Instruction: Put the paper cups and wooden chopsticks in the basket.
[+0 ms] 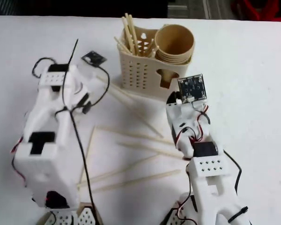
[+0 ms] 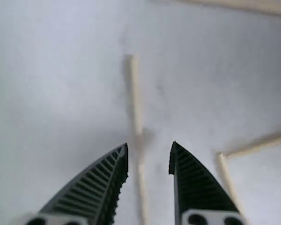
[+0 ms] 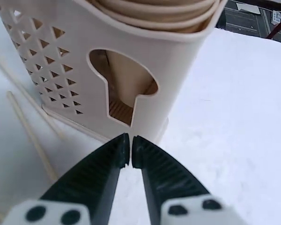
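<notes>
Surface: white table [image 1: 253, 93]. Beyond its far edge the room is dark, with a red object [image 1: 262, 9] at one corner.

Container: cream perforated basket [image 1: 145, 70] stands upright at the far middle of the table. Inside it are a nested stack of paper cups [image 1: 174, 44] on one side and a bundle of wooden chopsticks [image 1: 131, 33] standing on end on the other.

Loose chopsticks [image 1: 131, 183]: several lie scattered flat on the table between the two arms, near the basket.

Left gripper [image 2: 148, 157]: fingers apart, low over the table, with one loose chopstick [image 2: 136, 103] lying in line with the gap.

Right gripper [image 3: 131, 150]: tips closed together, nothing between them, just in front of the basket's keyhole cutout [image 3: 122, 84].
</notes>
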{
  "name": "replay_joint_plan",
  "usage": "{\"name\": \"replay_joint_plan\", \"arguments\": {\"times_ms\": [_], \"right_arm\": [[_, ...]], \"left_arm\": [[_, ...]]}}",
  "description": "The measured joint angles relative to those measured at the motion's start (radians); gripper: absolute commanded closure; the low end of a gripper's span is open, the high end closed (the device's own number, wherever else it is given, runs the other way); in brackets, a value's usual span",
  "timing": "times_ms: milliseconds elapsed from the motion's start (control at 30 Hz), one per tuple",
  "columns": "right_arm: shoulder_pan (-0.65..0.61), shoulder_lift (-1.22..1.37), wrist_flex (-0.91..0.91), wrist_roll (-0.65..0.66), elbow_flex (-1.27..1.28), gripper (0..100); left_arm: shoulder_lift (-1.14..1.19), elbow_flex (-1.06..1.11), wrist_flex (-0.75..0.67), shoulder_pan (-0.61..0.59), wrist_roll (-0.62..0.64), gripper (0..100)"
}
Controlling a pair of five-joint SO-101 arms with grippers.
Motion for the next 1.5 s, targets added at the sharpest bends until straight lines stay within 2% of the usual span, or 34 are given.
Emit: {"name": "replay_joint_plan", "arguments": {"times_ms": [233, 400, 633, 833, 1000, 1200, 1367, 1500], "right_arm": [[0.0, 0.0, 0.0, 0.0, 0.0, 97.4], [0.0, 0.0, 0.0, 0.0, 0.0, 97.4], [0.0, 0.0, 0.0, 0.0, 0.0, 97.4], [0.018, 0.0, 0.0, 0.0, 0.0, 97.4], [0.026, 0.0, 0.0, 0.0, 0.0, 97.4], [0.026, 0.0, 0.0, 0.0, 0.0, 97.4], [0.026, 0.0, 0.0, 0.0, 0.0, 97.4], [0.026, 0.0, 0.0, 0.0, 0.0, 97.4]], "left_arm": [[0.238, -0.232, 0.04, -0.002, 0.0, 84], [0.35, -0.4, 0.15, -0.006, 0.0, 98], [0.473, -0.595, 0.311, -0.002, 0.0, 98], [0.479, -0.701, 0.463, -0.006, -0.002, 98], [0.385, -0.697, 0.485, -0.006, -0.002, 98], [0.12, -0.597, 0.5, -0.002, 0.002, 98], [-0.147, -0.592, 0.5, 0.063, 0.078, 98], [-0.331, -0.62, 0.465, 0.167, 0.186, 98]]}}
